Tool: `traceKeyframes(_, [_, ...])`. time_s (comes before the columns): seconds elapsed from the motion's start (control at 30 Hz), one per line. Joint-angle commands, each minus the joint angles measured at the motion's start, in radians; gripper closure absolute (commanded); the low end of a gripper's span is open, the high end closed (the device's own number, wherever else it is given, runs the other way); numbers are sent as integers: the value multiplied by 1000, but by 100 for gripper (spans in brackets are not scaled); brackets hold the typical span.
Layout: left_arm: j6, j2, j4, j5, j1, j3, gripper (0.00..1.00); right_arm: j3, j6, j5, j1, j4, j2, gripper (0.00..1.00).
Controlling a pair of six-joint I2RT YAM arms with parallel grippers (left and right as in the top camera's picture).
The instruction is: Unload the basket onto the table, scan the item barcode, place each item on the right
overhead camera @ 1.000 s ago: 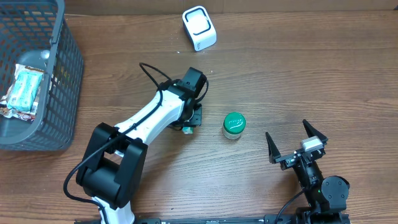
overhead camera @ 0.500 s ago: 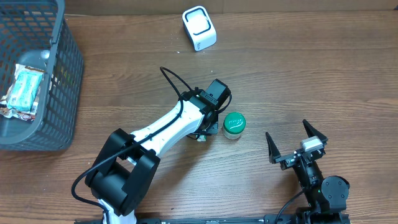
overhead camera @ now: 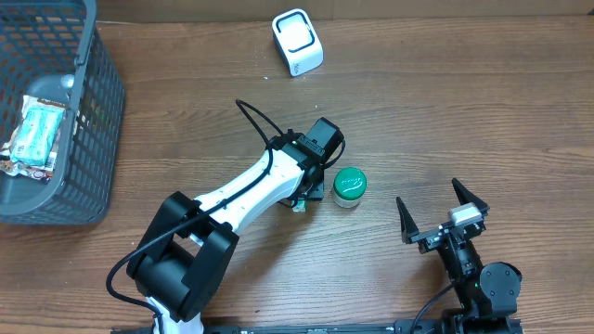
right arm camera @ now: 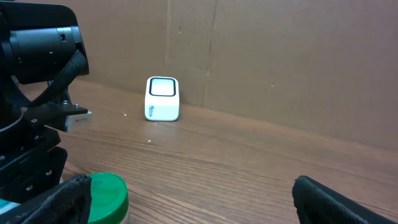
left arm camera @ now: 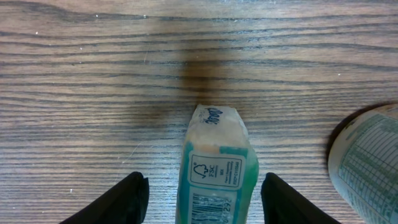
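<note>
On the worktop (overhead camera: 464, 111), the left arm (overhead camera: 260, 181) hangs over a small teal packet (left arm camera: 217, 162) beside a green-lidded jar (overhead camera: 350, 186), well short of the white scanner (overhead camera: 297, 42); the right jaws gape idle, farther off. Only the wrist view shows the left jaws parted clear of the packet, lying lengthwise between them, barcode up

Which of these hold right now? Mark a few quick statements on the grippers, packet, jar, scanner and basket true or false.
1. The left gripper is open around the packet, a gap on each side. True.
2. The right gripper holds the green-lidded jar. False: it is open and empty; the jar stands on the table.
3. The packet sits on the scanner. False: it lies on the table beside the jar, well short of the scanner.
4. The basket holds a wrapped item. True.
</note>
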Motion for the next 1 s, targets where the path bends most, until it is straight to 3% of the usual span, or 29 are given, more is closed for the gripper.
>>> traceKeyframes(0.0, [27, -25, -5, -13, 7, 40, 44, -11, 6, -4, -4, 4, -8, 0])
traceKeyframes(0.2, [138, -33, -157, -14, 83, 296, 43, -11, 6, -4, -4, 4, -8, 0])
traceKeyframes(0.37, [331, -33, -324, -26, 171, 582, 43, -11, 6, -4, -4, 4, -8, 0])
traceKeyframes(0.5, [363, -33, -406, -91, 242, 765, 43, -11, 6, -4, -4, 4, -8, 0])
traceKeyframes(0.77, [499, -34, -439, -93, 421, 1062, 34, -11, 6, -4, -4, 4, -8, 0])
traceKeyframes(0.97, [504, -34, -425, -75, 580, 1181, 32, -11, 6, -4, -4, 4, -8, 0])
